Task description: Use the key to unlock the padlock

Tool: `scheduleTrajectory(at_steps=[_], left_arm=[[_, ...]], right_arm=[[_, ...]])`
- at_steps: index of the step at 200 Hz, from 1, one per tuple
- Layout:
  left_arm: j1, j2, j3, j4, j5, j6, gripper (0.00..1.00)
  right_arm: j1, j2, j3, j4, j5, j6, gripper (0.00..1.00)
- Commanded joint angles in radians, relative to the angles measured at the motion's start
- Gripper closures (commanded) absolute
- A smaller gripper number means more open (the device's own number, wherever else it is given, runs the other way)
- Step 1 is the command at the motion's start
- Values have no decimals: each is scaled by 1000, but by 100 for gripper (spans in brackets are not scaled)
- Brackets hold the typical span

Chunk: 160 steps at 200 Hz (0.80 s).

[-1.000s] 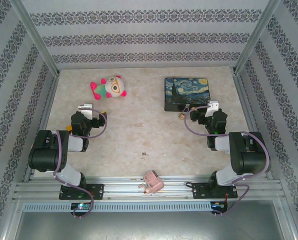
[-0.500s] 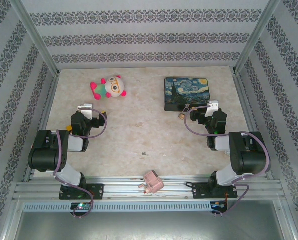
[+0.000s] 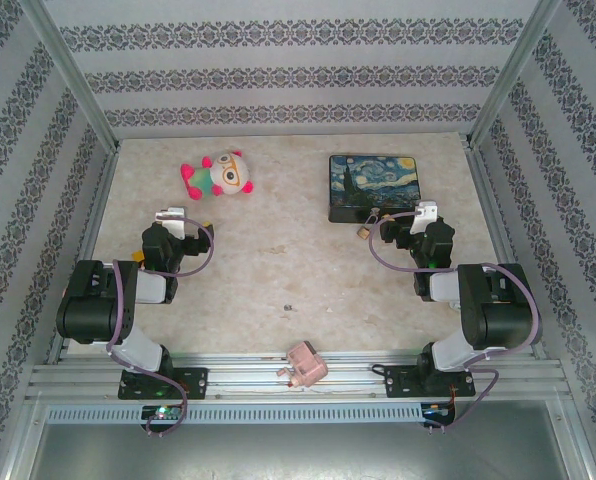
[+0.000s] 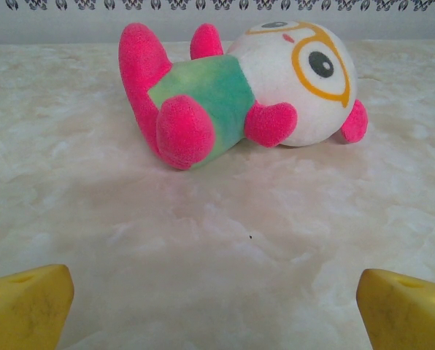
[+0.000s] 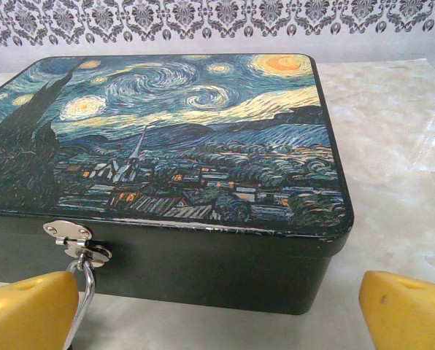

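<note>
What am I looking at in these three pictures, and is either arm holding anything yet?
Two robot arms are bolted at the near edge of the table. The overhead picture looks down from behind them; the other two come from wrist cameras, yellow fingertips at the bottom. The left gripper is open, facing a pink-and-green plush toy. The right gripper is open before a dark painted tin box, whose hasp carries the small brass padlock. The tiny dark key lies mid-table. A pink blocky object sits on the near rail. Nothing is held.
</note>
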Motion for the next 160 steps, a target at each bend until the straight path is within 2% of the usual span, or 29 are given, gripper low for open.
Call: scheduleTrajectory(at_steps=[1, 107, 160], left_arm=[[10, 3, 10, -1, 3, -6, 1], [10, -1, 8, 1, 4, -9, 1], [10, -196, 30, -198, -53, -26, 1]], right_arm=[[-6, -5, 8, 11, -19, -9, 2], [-6, -18, -1, 17, -15, -8, 2], [-8, -128, 3, -81, 37, 8, 2]])
